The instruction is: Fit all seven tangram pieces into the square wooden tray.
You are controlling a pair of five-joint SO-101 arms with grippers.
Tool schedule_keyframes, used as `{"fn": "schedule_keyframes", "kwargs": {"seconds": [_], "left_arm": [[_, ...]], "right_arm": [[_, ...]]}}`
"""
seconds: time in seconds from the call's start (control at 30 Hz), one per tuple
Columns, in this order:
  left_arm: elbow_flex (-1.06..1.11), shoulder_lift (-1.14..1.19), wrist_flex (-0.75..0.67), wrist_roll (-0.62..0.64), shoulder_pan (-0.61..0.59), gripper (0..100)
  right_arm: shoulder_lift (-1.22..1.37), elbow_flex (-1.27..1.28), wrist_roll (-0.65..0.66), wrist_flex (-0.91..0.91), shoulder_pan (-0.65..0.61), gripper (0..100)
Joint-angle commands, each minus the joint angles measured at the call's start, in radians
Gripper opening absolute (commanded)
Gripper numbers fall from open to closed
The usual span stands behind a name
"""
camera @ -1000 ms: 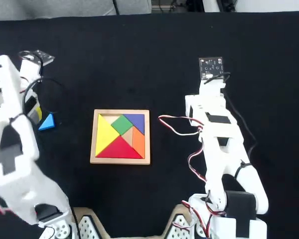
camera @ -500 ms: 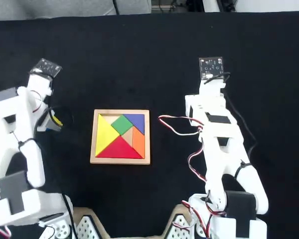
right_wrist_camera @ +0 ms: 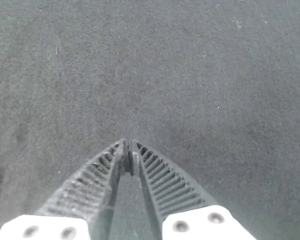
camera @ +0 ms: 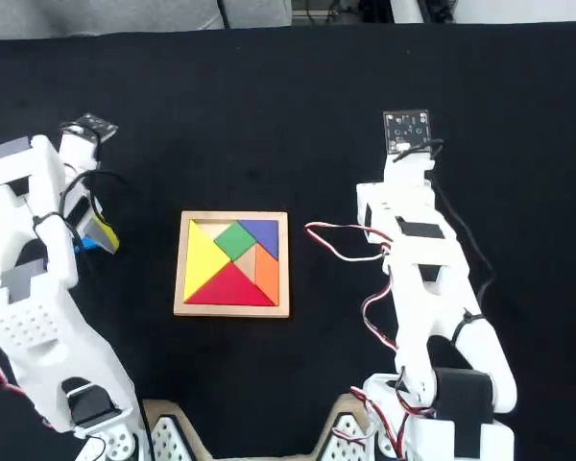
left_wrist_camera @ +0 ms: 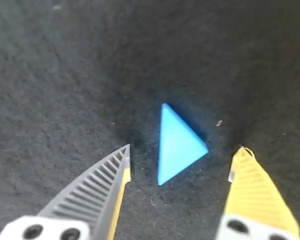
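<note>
The square wooden tray [camera: 182, 264] lies mid-table and holds yellow [camera: 204, 259], red [camera: 232, 286], green [camera: 235, 240], dark blue [camera: 262, 233] and orange [camera: 267, 269] pieces. Bare wood shows in a small triangle at its centre. A light blue triangle [left_wrist_camera: 177, 145] lies flat on the black cloth left of the tray, a sliver of it visible as the blue triangle [camera: 84, 243] under the left arm. My left gripper [left_wrist_camera: 185, 151] is open and straddles it, one finger on each side, apart from it. My right gripper [right_wrist_camera: 128, 145] is shut on nothing, just above bare cloth to the right of the tray.
The right arm [camera: 418, 250] stretches along the table's right side with a red and white cable [camera: 336, 245] looping toward the tray. The arm bases [camera: 259, 437] stand at the front edge. Black cloth covers the table.
The left arm has swung about and its gripper has come over the light blue triangle, which earlier lay in plain sight beside it. The right arm and the tray have not moved.
</note>
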Motion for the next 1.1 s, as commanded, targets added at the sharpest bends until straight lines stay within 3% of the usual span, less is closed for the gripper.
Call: {"fn": "schedule_keyframes", "kwargs": {"seconds": [0.0,1.07], "left_arm": [[-0.07,0.014,0.006,-0.014,-0.027,31],[-0.079,0.141,-0.08,0.078,0.038,31]], "right_arm": [[-0.001,-0.033,0.012,-0.02,-0.015,1.1],[-0.001,-0.035,0.012,-0.02,-0.015,1.1]]}}
